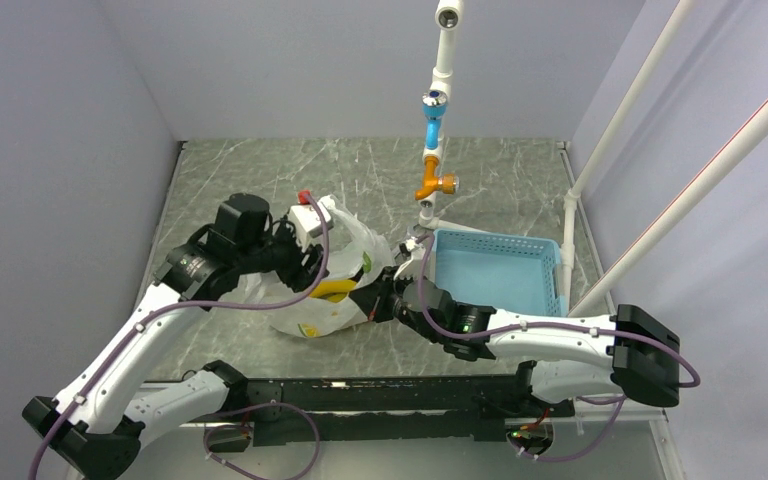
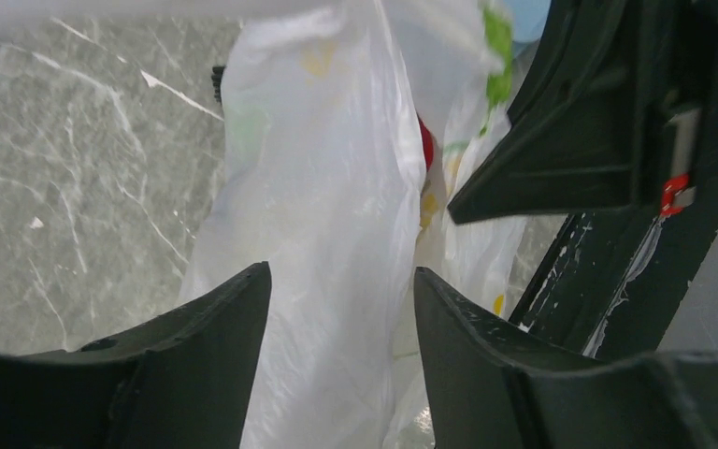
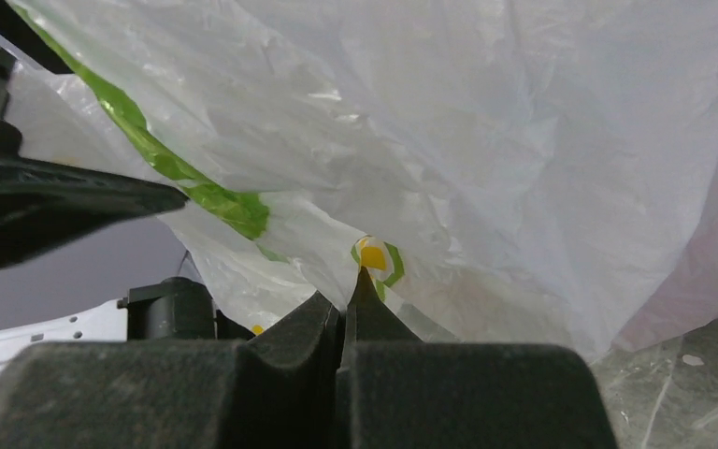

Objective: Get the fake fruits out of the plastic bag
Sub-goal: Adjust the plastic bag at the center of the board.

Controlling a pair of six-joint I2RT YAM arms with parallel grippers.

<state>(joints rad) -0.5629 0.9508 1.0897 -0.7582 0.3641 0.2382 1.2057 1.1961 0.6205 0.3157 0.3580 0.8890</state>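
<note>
The plastic bag [image 1: 358, 250] is a crumpled translucent white heap on the table between both arms. A yellow fruit [image 1: 333, 291] shows uncovered in its open mouth. In the left wrist view a red fruit [image 2: 425, 145] shows dimly behind the bag film [image 2: 327, 187]; the other fruits are hidden. My left gripper [image 1: 312, 262] is open, and its jaws [image 2: 341, 285] straddle a fold of the bag without closing on it. My right gripper [image 1: 373, 303] is shut on a pinch of the bag's film [image 3: 477, 140] beside a lemon print; the closed tips show in the right wrist view [image 3: 346, 285].
A light blue slotted basket [image 1: 495, 270] stands right of the bag. A white pipe with a blue and orange tap [image 1: 433, 150] rises behind it. Grey walls close in the left and back, and white poles run along the right edge.
</note>
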